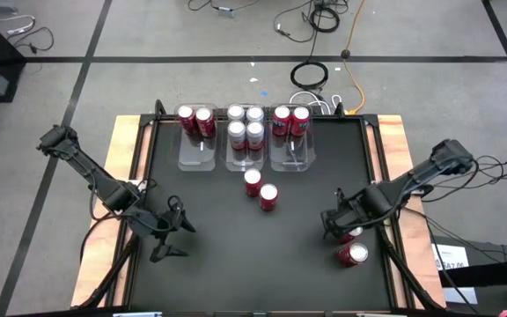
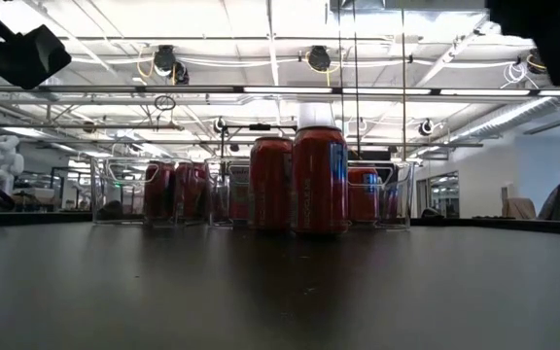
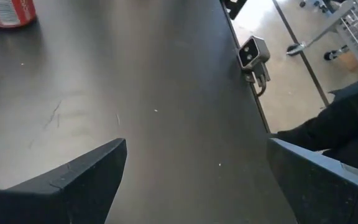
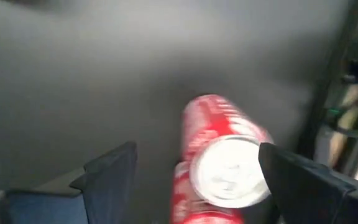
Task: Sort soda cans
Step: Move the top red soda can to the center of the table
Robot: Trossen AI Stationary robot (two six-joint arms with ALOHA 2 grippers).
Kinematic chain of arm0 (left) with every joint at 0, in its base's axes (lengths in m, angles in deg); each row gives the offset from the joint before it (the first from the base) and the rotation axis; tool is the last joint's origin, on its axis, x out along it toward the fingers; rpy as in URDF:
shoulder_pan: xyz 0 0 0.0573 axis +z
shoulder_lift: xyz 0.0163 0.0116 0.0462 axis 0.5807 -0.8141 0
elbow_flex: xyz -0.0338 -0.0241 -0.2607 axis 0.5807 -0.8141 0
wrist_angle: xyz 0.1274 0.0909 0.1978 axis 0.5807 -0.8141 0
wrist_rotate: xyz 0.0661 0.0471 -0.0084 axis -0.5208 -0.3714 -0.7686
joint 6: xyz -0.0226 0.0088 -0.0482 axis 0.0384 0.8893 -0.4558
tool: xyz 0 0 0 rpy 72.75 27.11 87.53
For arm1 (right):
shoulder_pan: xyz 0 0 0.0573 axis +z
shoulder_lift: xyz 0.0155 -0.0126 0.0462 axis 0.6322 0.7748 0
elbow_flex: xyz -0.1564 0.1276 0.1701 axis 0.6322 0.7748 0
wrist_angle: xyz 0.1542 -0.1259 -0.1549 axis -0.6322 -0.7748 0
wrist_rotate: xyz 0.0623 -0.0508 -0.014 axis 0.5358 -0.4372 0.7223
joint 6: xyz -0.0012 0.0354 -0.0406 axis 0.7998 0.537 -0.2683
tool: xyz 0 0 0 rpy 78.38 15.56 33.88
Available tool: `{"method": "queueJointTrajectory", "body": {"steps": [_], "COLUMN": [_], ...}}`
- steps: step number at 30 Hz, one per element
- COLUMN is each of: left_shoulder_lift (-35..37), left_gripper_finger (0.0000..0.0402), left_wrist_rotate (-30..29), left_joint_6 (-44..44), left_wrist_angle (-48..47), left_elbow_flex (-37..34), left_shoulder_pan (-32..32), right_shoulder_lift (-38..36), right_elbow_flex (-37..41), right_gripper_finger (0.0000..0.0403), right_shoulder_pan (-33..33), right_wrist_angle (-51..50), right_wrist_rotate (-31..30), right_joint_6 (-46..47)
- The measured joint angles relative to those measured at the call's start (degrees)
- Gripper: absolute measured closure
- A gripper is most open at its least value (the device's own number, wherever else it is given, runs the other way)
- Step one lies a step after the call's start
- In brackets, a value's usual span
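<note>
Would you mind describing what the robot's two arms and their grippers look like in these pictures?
Both arms are dark, nearly black, built of slim jointed segments with bulkier housings at the joints. Black cables trail from the right arm's base. The left gripper and right gripper each end in two dark fingers, broad, flat and wedge-shaped in the wrist views. No markings are legible.

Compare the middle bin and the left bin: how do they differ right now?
The middle bin holds four silver cans; the left bin holds two red cans. The middle bin's cans fill its far half in two rows; the left bin's form one row at the far end, so more of its floor is bare. Both are clear, rectangular and the same size, in one row at the table's far edge.
</note>
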Motion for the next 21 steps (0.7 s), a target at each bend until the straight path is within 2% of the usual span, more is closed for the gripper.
{"method": "queueJointTrajectory", "body": {"steps": [9, 13, 18, 21], "left_shoulder_lift": [0.0, 0.0, 0.0, 0.0], "left_gripper_finger": [0.0006, 0.0006, 0.0006, 0.0006], "left_wrist_rotate": [0.1, -0.2, -0.4, -0.6], "left_joint_6": [-0.3, -0.5, -0.6, -0.6], "left_wrist_angle": [0.2, 0.4, 1.3, 2.4], "left_elbow_flex": [0.0, 0.0, 0.0, 0.0], "left_shoulder_pan": [0.0, 0.0, 0.0, 0.0], "right_shoulder_lift": [-6.7, -7.0, -6.2, -6.2], "right_elbow_flex": [5.2, 7.4, 8.8, 8.8], "right_gripper_finger": [0.0074, 0.0074, 0.0074, 0.0074], "right_shoulder_pan": [5.2, 5.9, 5.9, 6.1], "right_wrist_angle": [2.5, 7.9, 5.8, 7.2], "right_wrist_rotate": [0.1, -0.2, 2.5, 2.1], "right_joint_6": [8.6, 8.0, 9.2, 8.7]}}
